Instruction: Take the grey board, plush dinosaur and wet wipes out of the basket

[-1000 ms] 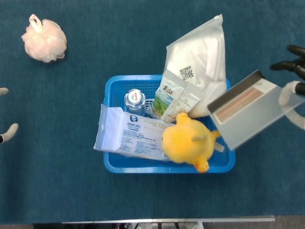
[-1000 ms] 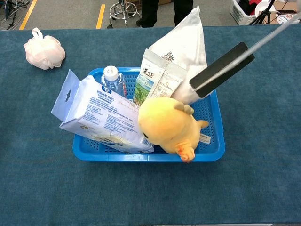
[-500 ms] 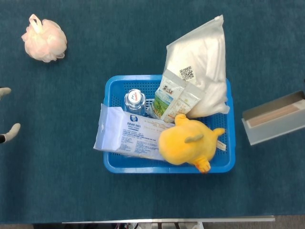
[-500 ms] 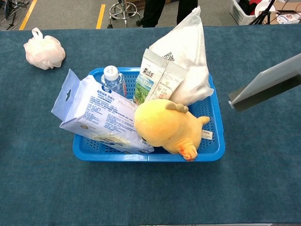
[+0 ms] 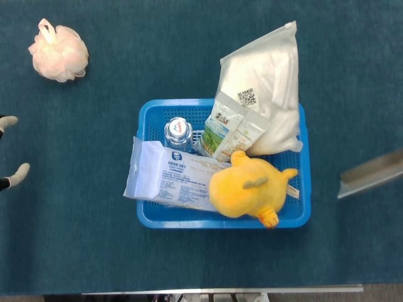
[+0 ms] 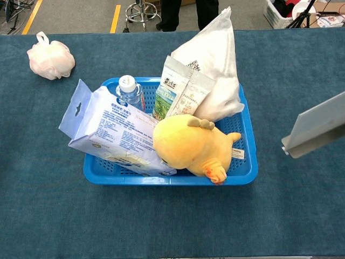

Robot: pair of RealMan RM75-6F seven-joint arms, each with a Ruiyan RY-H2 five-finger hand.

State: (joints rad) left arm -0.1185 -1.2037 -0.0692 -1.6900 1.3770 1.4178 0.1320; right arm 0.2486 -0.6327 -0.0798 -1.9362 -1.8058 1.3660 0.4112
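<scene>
Blue cloth [image 5: 94,239]; grey board [image 6: 317,131] outside basket [image 5: 302,214]; left hand [image 5: 9,151] fingers apart, right hand unseen.

- The head view looks straight down on the table [image 5: 75,239] from high above, with the basket [image 5: 151,217] near the middle of the frame
- The chest view sits lower and nearer, facing forward and slanting down across the table [image 6: 48,216] to the floor beyond its far edge
- Both views share the basket [image 6: 108,177], the pink bath puff [image 5: 58,53] [image 6: 50,56] and the grey board [image 5: 371,173] [image 6: 318,129]
- Only the head view catches the left hand [image 5: 9,151], at its left edge, well apart from the basket to that hand's right
</scene>
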